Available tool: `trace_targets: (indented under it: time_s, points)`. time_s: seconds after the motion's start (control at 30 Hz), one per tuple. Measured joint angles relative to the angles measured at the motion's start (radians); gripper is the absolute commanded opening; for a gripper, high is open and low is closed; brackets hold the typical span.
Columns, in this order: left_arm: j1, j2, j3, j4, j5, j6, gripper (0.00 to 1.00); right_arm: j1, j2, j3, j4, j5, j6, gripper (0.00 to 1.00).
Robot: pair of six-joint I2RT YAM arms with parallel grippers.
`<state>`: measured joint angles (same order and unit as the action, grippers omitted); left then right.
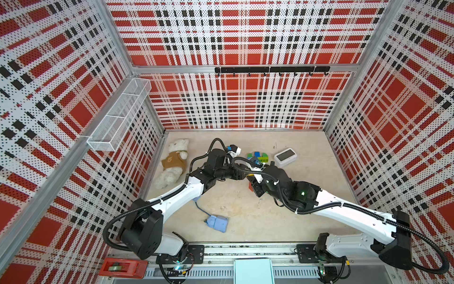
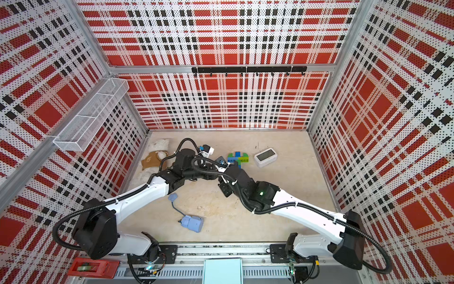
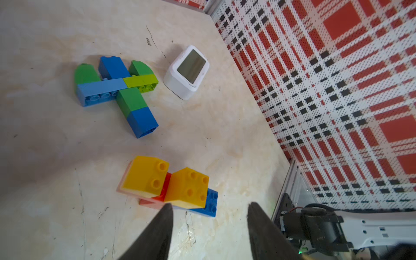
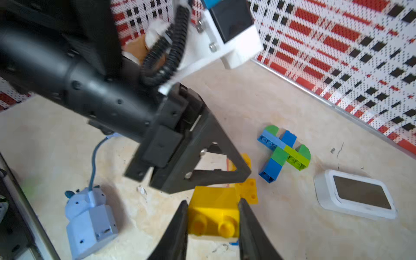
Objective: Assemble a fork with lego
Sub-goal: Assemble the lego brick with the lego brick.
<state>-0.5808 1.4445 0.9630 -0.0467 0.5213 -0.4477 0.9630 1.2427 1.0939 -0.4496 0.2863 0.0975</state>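
Right gripper (image 4: 212, 206) pinches a yellow brick (image 4: 213, 216). Left gripper (image 3: 209, 207) stands spread, empty, near a yellow-red-blue brick cluster (image 3: 186, 189). Fork assembly (image 2: 237, 159) lies flat beside the white clock (image 2: 265, 156), long axis and prongs toward the back wall (image 2: 221, 98).

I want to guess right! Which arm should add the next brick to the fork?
Probably right: the right gripper grips a yellow brick, with the fork lying nearby. The left gripper is open and empty.
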Motion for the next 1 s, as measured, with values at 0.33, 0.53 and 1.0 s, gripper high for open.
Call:
trace_targets:
  time_s: [0.33,0.53,1.0]
  points:
    - [-0.032,0.100,0.107,-0.130,-0.055,0.063,0.41,-0.203,0.001,-0.030,-0.094,-0.229,0.022,0.00]
    - [-0.032,0.134,0.127,-0.167,-0.063,0.083,0.37,-0.213,0.024,-0.030,-0.110,-0.272,0.021,0.00]
    - [-0.034,0.172,0.142,-0.180,-0.050,0.097,0.32,-0.214,0.058,-0.032,-0.138,-0.279,0.014,0.00]
